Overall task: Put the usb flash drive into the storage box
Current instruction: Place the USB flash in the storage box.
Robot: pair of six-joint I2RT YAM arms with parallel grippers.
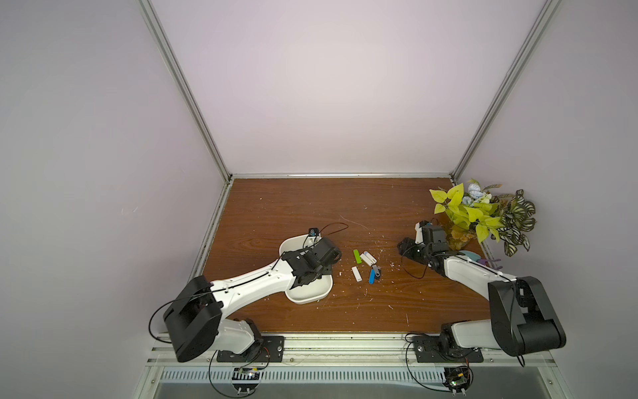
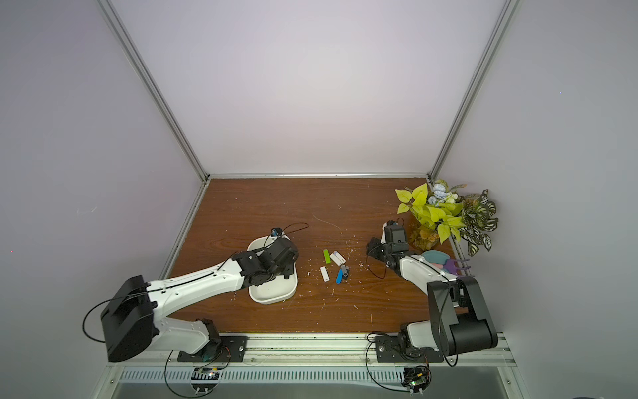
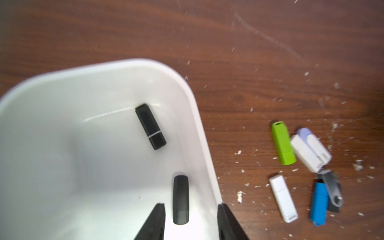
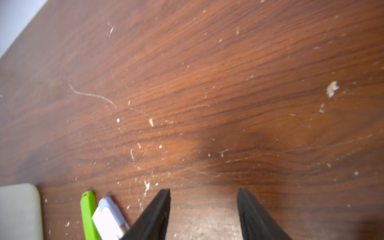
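Observation:
The white storage box [image 1: 310,298] [image 3: 187,83] lies left of the table's middle, and its corner also shows in the right wrist view [image 4: 18,207]. Two black usb flash drives lie on its floor: one with a white band [image 3: 150,126] and a rounded one [image 3: 180,199]. My left gripper [image 3: 191,204] [image 1: 307,278] hangs open over the box, with the rounded drive loose between its fingers and touching neither. Several more drives lie on the table to the right: green [image 1: 356,256] [image 3: 283,143], white [image 3: 283,197], blue [image 3: 319,202], white-and-lilac [image 3: 310,150]. My right gripper [image 4: 203,189] [image 1: 405,248] is open over bare wood beside them.
Potted plants [image 1: 483,214] fill the back right corner, close behind the right arm. Small teal and purple items [image 1: 481,259] lie by the right edge. White crumbs are scattered on the wooden table [image 1: 310,207]. Walls enclose the left, back and right sides.

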